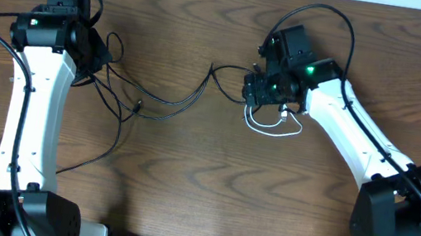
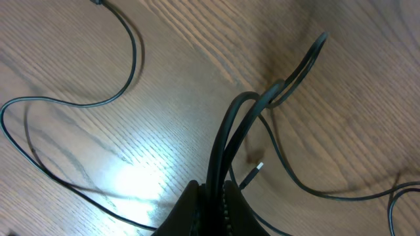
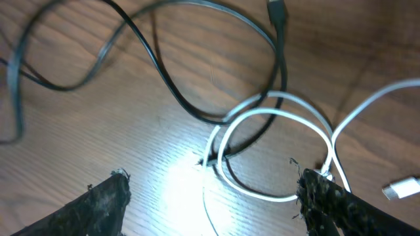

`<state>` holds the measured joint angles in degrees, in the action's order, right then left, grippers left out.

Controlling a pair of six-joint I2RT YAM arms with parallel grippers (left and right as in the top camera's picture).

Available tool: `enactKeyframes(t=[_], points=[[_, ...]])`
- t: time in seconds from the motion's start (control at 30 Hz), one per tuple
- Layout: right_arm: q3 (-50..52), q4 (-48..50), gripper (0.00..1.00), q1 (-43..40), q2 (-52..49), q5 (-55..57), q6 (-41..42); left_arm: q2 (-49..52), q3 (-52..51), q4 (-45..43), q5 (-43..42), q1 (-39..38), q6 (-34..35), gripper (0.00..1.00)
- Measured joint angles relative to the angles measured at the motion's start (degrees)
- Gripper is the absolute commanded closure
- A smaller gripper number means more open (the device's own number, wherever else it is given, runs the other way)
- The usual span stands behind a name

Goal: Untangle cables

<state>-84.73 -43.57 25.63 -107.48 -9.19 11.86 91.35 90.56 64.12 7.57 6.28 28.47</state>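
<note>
1. Note the right gripper (image 3: pixel 211 182) spread wide and holding nothing, with the white cable (image 3: pixel 275 113) looped just ahead between its fingers.
2. Close on the white loop alone, clear of the black cable (image 3: pixel 164 82) crossing it; layering there is hard to judge, possibly black under white.
3. Note the left gripper (image 2: pixel 213 196) clamped on a bunch of black cables (image 2: pixel 226 131) running forward from its fingertips.
4. Hold firm on the left; draw the white loop slowly away, stopping at any snag.

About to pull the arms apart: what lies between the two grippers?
Overhead view: a black cable sags across the table between left gripper and right gripper, with a loose plug end just below it.
</note>
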Motion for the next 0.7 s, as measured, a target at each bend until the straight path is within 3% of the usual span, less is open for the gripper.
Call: enactKeyframes(t=[0.07, 0.1, 0.13, 0.17, 0.2, 0.5, 0.7], points=[[1.5, 0.0, 0.2, 0.0, 0.0, 0.3, 0.2, 0.0, 0.0, 0.0, -1.1, 0.0, 0.0, 0.87], [2.1, 0.1, 0.2, 0.0, 0.0, 0.4, 0.3, 0.0, 0.0, 0.0, -2.0, 0.0, 0.0, 0.66], [3.1, 0.3, 0.2, 0.0, 0.0, 1.3, 0.3, 0.3, 0.0, -0.1, -3.6, 0.0, -0.5, 0.36], [3.5, 0.6, 0.19, 0.0, 0.0, 2.1, 0.3, 0.6, 0.0, -0.2, -4.2, 0.0, -0.8, 0.23], [3.8, 0.8, 0.18, 0.0, 0.0, 3.3, 0.4, 1.0, 0.0, -0.2, -4.9, 0.0, -1.3, 0.17], [3.9, 3.8, 0.19, -0.5, -2.8, 9.2, 0.7, 7.1, 0.0, -1.0, -12.4, -2.1, -6.3, 0.18], [4.0, 11.6, 0.22, -1.4, -9.1, 10.4, 0.7, 7.9, 0.0, -2.1, -13.5, -6.4, -7.8, 0.18]])
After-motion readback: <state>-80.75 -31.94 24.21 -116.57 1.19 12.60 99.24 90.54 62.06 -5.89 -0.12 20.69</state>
